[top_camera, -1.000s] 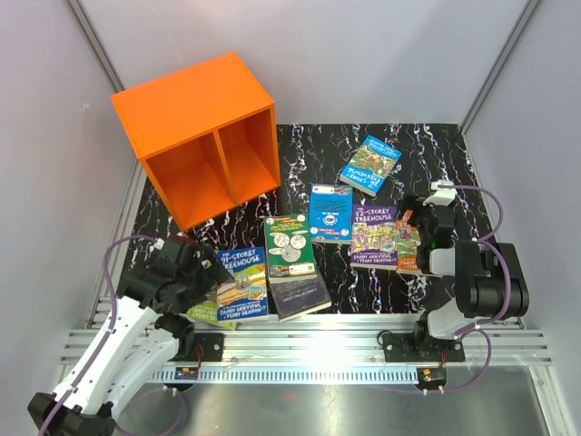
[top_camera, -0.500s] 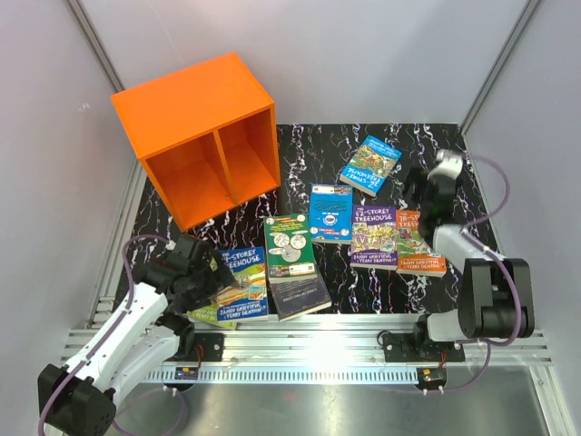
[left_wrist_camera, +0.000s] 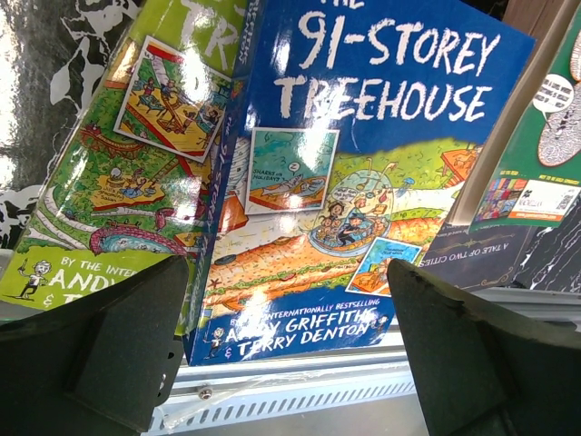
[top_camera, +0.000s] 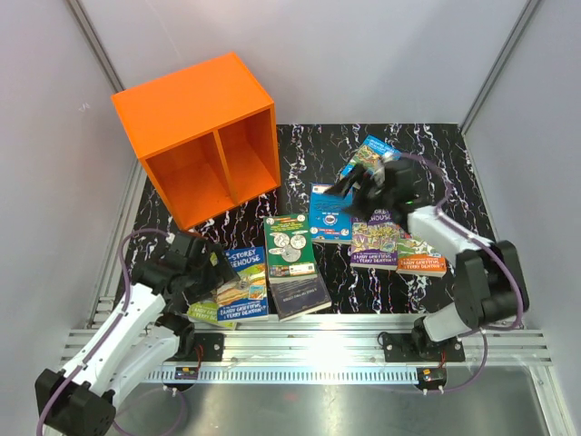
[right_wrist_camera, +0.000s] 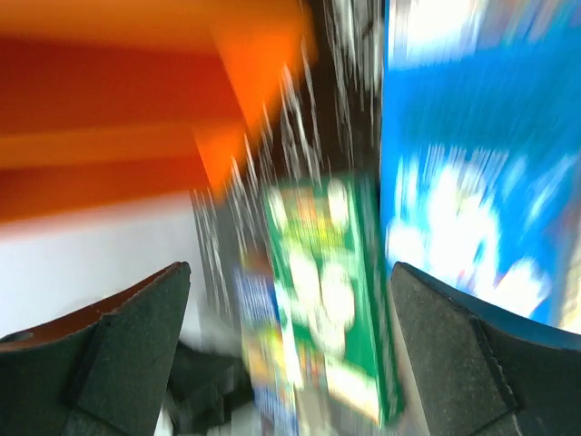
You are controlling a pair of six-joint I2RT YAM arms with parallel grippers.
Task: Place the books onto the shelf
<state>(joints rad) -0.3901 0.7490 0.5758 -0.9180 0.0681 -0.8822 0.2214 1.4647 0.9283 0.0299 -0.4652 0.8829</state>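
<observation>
Right gripper [top_camera: 349, 184] swung left — over books [top_camera: 329, 216], jaws wide

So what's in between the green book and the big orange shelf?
Just bare black marbled table, nothing else. The top camera shows the green book lying apart from the shelf, not touching it.

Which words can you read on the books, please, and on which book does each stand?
"91-STOREY TREEHOUSE": blue book.
"TERRY DENTON": same cover, bottom.
"A TALE OF TWO CITIES": dark book.
"BY THE INTER": green book, cut off.
Some of the rest: too small or blurred.
</observation>
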